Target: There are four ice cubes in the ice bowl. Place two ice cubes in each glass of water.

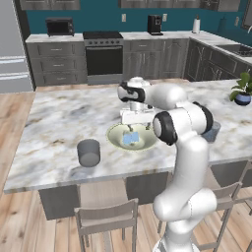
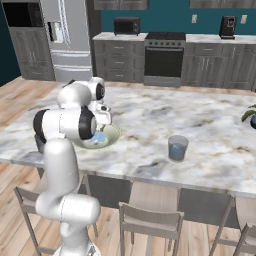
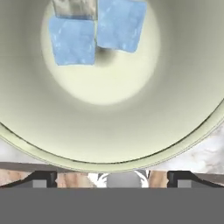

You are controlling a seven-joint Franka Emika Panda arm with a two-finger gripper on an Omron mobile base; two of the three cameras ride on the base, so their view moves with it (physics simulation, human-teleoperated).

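The pale yellow-green ice bowl (image 1: 114, 134) sits on the marble island, and the ice cubes (image 1: 130, 139) lie together in its middle. My gripper (image 1: 131, 128) hangs just above the bowl, pointing down into it, open and holding nothing. In the hand view the bowl (image 3: 113, 118) spreads wide below the gripper (image 3: 112, 178). Two pale-blue ice cubes (image 3: 72, 41) lie side by side near the top, with a greyer one partly cut off above them. One glass of water (image 1: 88, 152) stands left of the bowl. The other glass (image 2: 177, 148) stands to its right.
A blue plant pot (image 1: 242, 99) stands at the island's far right. Stools (image 1: 106, 216) line the near edge of the island. My own arm (image 1: 182, 147) rises over the island's front edge, right of the bowl.
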